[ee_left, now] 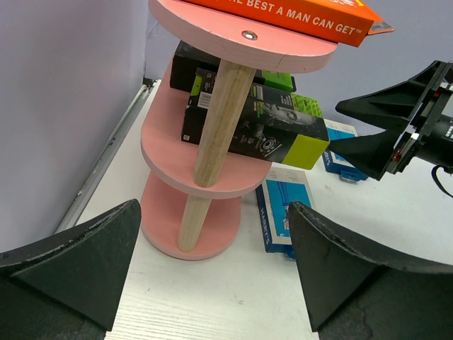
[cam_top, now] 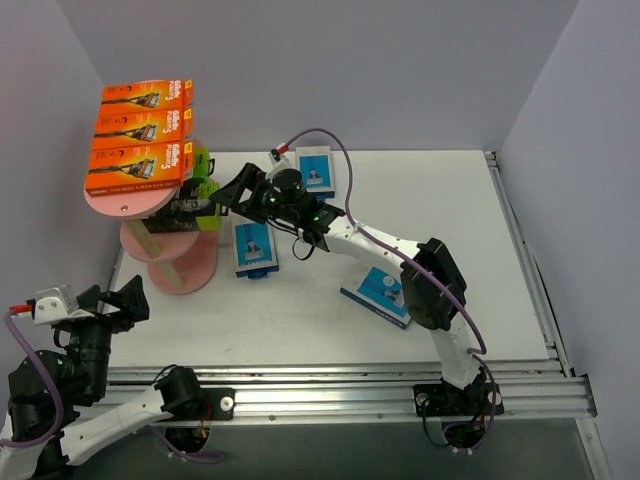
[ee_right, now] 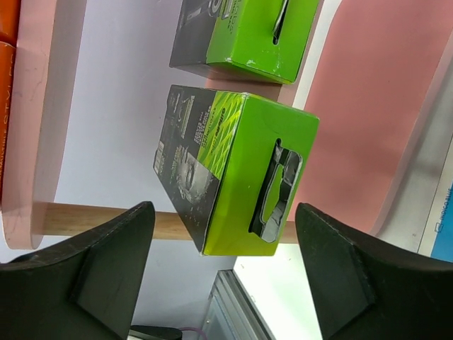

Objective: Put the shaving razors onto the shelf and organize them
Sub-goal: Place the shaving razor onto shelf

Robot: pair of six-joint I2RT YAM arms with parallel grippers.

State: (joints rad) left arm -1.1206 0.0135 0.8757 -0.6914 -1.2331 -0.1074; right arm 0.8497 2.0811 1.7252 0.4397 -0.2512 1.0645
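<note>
The pink shelf (cam_top: 150, 205) stands at the far left. Three orange razor packs (cam_top: 140, 125) lie on its top board. Two black-and-lime packs rest on the middle board (ee_left: 170, 152): one at the front (ee_right: 233, 170), tilted and sticking out over the edge, and one behind it (ee_right: 248, 35). My right gripper (ee_right: 225, 212) is open just off the front pack's lime end, with a gap on each side and the pack not between its fingers. Three blue packs (cam_top: 253, 248), (cam_top: 316, 168), (cam_top: 380, 292) lie on the table. My left gripper (ee_left: 212, 269) is open and holds nothing, high in front of the shelf.
The shelf's wooden upright (ee_left: 216, 120) crosses in front of the black packs. The purple wall (ee_left: 56, 106) and a metal rail (ee_left: 106, 163) run close along the shelf's left side. The nearest blue pack (ee_left: 283, 205) lies beside the shelf's bottom board (ee_left: 163, 212).
</note>
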